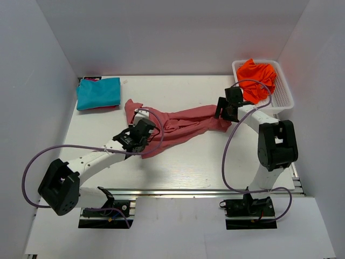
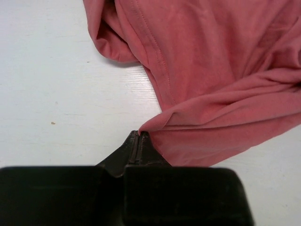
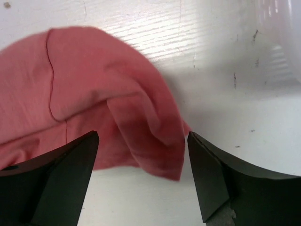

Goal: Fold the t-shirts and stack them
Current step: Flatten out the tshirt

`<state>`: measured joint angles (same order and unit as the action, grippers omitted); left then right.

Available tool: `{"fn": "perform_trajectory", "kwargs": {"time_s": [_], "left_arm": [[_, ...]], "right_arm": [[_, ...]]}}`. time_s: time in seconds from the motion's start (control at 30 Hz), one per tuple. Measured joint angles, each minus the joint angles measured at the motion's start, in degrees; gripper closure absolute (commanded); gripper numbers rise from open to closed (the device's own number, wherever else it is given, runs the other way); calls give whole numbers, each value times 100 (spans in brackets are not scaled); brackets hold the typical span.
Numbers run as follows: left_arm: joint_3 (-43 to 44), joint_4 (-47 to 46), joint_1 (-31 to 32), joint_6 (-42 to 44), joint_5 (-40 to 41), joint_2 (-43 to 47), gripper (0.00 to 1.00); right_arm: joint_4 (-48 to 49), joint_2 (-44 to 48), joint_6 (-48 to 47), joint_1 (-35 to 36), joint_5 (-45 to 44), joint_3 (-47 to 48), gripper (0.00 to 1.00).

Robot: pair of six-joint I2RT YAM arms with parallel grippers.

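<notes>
While my left claw (image 2: 139, 137) is pinched fully together, its black tips appear to nip a puckered edge of the dusty-red soft cloth t-shirt (image 2: 221, 70), which draws to a point right at them. My right claw (image 3: 143, 136) stands wide, one finger on either side of that shirt's rounded right end and, as far as I can tell, not gripping it. The shirt lies bunched in a long rumpled rope across the middle of the white plank table (image 1: 188, 167), neither spread flat nor folded. Beyond it, at the far left corner, the teal cloth t-shirt (image 1: 98, 93) sits as a neat folded rectangle, which I take as the start of the stack. The bright orange cloth t-shirt (image 1: 257, 73) lies crumpled in the white plastic mesh basket (image 1: 287, 101) at the far right. So I judge one shirt done, one in hand, one untouched. My left arm (image 1: 91, 159) runs low and long from its near-left base toward the table's centre. My right arm (image 1: 275, 143) rises at its elbow by the right edge, then reaches left and down beside the basket.
</notes>
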<state>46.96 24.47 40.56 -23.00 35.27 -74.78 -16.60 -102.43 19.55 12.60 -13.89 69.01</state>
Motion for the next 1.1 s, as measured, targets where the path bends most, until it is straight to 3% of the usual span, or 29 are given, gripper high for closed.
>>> {"fn": "perform_trajectory", "kwargs": {"time_s": [0.3, 0.4, 0.53, 0.63, 0.67, 0.87, 1.1], "left_arm": [[2, -96, -190, 81, -212, 0, 100], [2, -98, -236, 114, -254, 0, 100], [2, -94, -269, 140, -271, 0, 100], [2, -92, -302, 166, -269, 11, 100], [2, -92, -310, 175, -269, 24, 100], [223, -46, -369, 293, -208, 142, 100], [1047, -192, -369, 837, 317, 684, 100]], "right_arm": [[-22, -225, 146, 7, 433, 44, 27], [33, -136, 173, 28, 470, -186, 34], [-83, -79, 247, 35, 306, -433, 35], [-197, -81, 275, 35, 26, -431, 93], [-245, -79, 369, 35, -66, -431, 100], [-422, 166, 400, 39, -103, -431, 100], [-380, 2065, 203, 42, 461, -240, 100]]}}
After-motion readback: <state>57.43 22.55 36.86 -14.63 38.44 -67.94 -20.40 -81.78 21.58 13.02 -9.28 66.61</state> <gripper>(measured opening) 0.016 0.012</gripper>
